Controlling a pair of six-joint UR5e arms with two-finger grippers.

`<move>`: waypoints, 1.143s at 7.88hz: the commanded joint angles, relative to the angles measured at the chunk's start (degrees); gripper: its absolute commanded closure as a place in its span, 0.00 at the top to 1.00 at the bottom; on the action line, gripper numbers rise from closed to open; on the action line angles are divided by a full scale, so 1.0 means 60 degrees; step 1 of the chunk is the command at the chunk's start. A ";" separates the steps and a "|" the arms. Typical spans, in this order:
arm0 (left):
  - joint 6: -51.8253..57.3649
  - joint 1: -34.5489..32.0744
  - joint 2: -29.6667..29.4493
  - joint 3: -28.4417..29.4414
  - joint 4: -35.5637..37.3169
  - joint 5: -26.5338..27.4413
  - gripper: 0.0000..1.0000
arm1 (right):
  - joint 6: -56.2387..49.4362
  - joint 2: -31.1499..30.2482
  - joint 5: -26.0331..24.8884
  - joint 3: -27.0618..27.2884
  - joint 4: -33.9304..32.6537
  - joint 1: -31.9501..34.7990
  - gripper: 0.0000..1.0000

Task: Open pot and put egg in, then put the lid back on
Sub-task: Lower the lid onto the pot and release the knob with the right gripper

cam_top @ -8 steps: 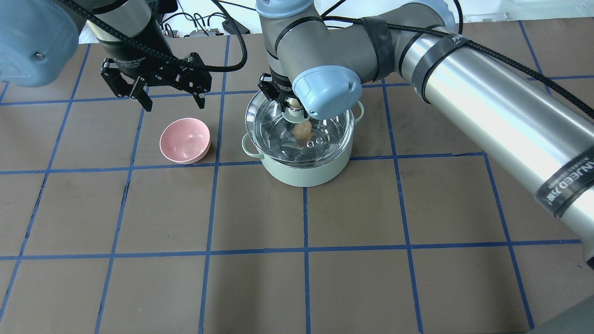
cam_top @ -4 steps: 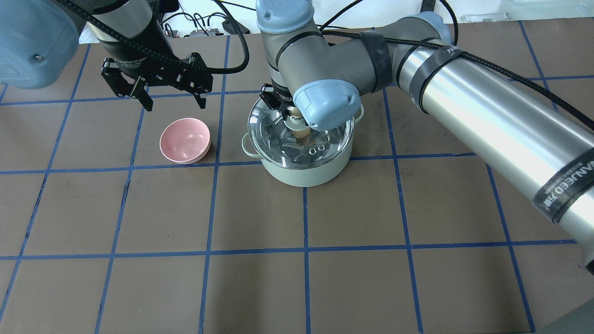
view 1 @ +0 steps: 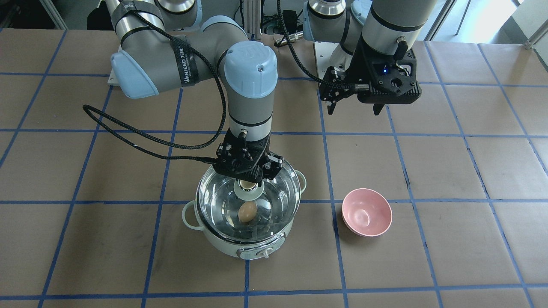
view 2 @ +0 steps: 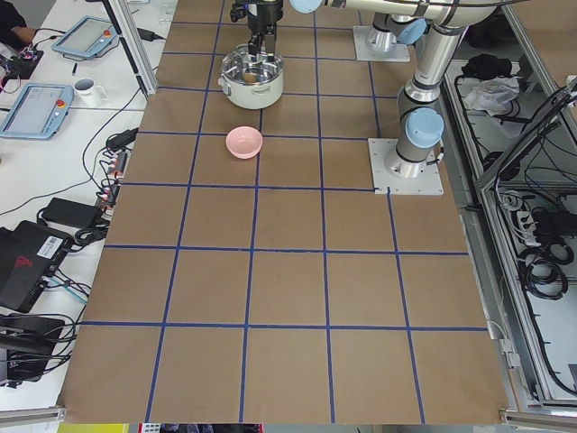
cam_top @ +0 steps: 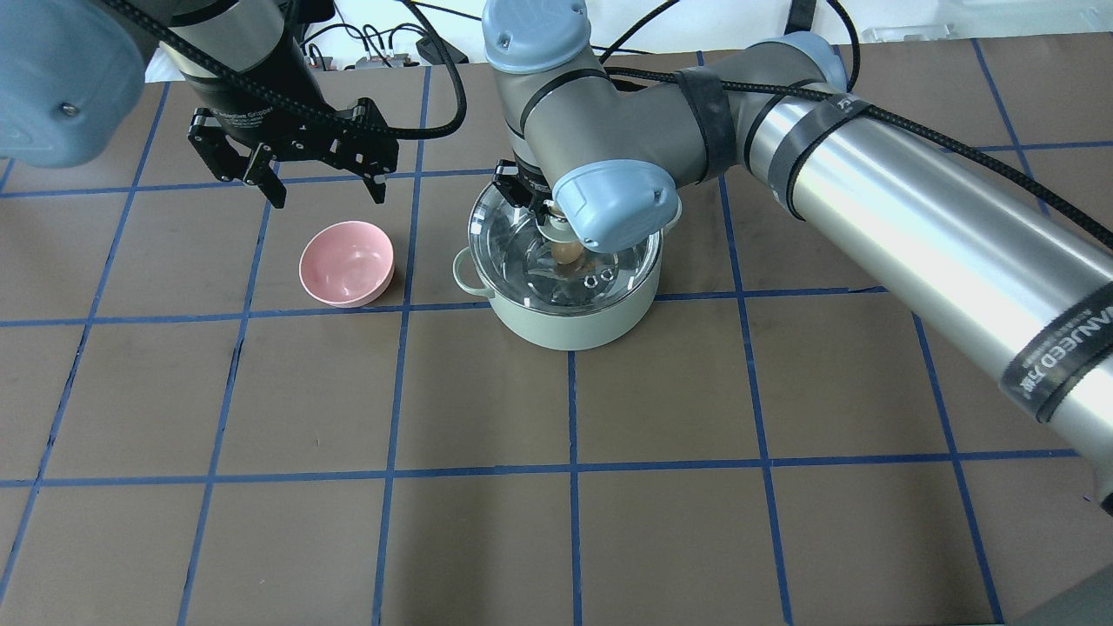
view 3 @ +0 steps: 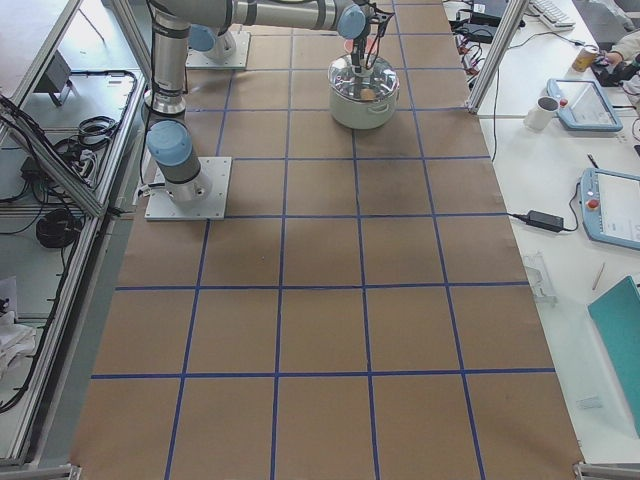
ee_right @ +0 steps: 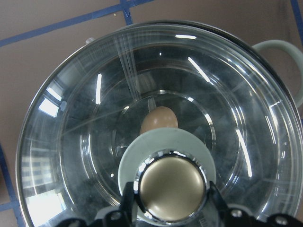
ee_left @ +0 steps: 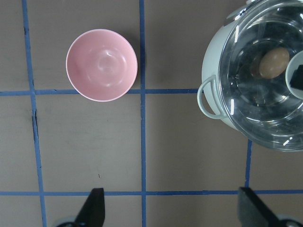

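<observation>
Right gripper (view 1: 247, 183) clamps the lid (view 1: 276, 188) by its knob (ee_right: 170, 188), with the pot (view 1: 222, 247) and egg (view 1: 247, 212) beneath it. Left gripper (cam_top: 329, 198) hangs spread wide near the pink bowl (ee_left: 101, 65).

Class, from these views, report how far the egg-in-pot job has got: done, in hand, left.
Done: the egg lies inside the pot, under the glass lid. In hand: the right claw grips the lid's knob, the lid apparently seated on the rim. Left: release the knob and withdraw.
</observation>
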 commanded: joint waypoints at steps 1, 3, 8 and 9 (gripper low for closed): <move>0.0002 0.0000 0.0007 0.0000 0.0000 -0.0002 1.00 | -0.0251 -0.0104 -0.0089 -0.0067 0.0032 -0.0129 0.03; 0.0002 0.0000 0.0021 0.0000 0.0000 -0.0002 1.00 | -0.0295 -0.0119 -0.0030 -0.0053 0.0003 -0.0129 0.04; 0.0002 0.0000 0.0021 0.0000 0.0000 -0.0002 1.00 | -0.0222 -0.0090 0.0131 0.0006 -0.0027 -0.0129 0.20; 0.0002 0.0000 0.0021 0.0000 0.0000 -0.0002 1.00 | -0.0193 -0.0075 0.0175 0.0006 -0.0041 -0.0129 0.32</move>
